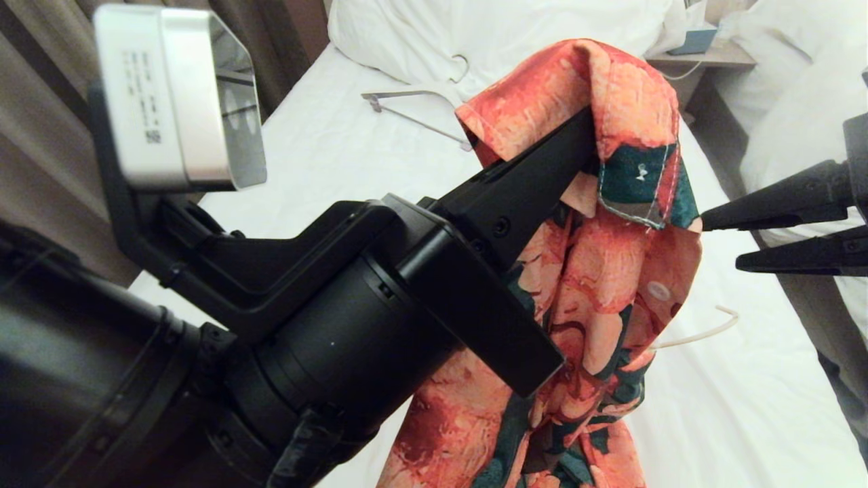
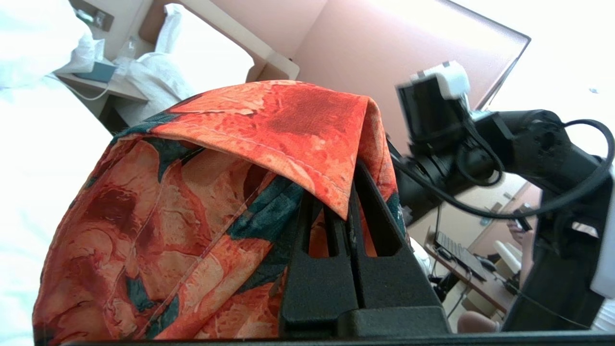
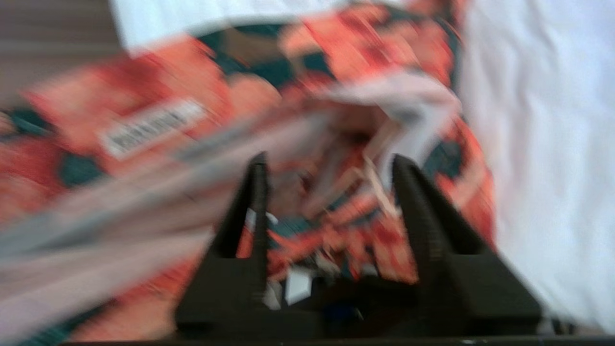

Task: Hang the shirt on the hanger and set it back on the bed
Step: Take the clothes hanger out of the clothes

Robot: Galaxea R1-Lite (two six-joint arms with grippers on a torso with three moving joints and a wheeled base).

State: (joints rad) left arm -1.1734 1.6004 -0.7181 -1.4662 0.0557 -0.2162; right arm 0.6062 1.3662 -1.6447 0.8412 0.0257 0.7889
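White bed (image 1: 325, 169) behind; our left gripper (image 1: 586, 146) clamps the raised shirt (image 1: 610, 285), right gripper (image 1: 719, 237) parted beside it.

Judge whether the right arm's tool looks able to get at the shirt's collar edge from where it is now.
Probably yes. The right tool stands open just beside the shirt, with nothing between them. The left tool holds the shirt up off the bed, so the collar edge faces the right tool.
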